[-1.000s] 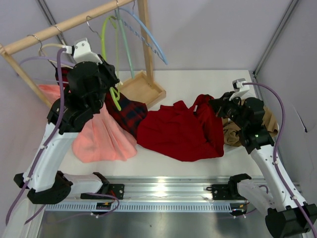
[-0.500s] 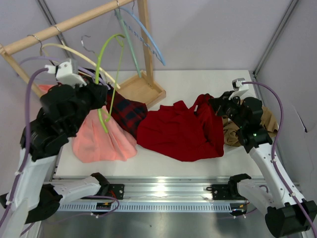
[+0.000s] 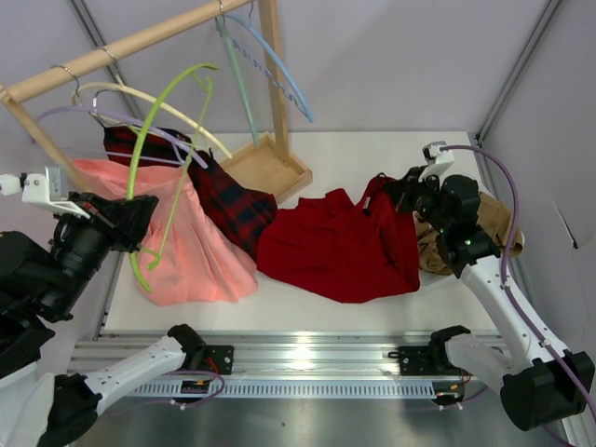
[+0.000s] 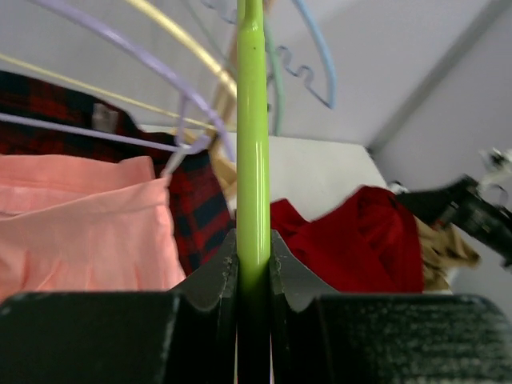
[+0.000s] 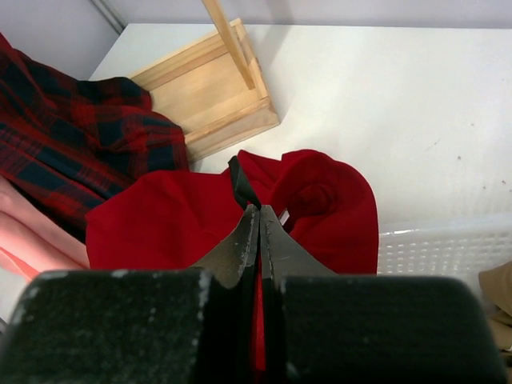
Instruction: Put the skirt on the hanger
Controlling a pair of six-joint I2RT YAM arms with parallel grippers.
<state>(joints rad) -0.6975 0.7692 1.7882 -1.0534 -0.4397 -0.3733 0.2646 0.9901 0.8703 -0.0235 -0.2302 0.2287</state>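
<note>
Both are closed: the left gripper (image 4: 254, 250) clamps the hanger (image 3: 154, 121), the right gripper (image 5: 258, 218) pinches the skirt (image 3: 326, 247). The skirt lies well right of the hanger.

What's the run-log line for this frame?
left gripper: shut on hanger | right gripper: shut on skirt | hanger off rail | skirt mostly on table

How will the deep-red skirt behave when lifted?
Probably floppy: the skirt lies crumpled in soft folds. Pinched at one spot by the right gripper, it would likely sag and trail, not hold shape.
</note>
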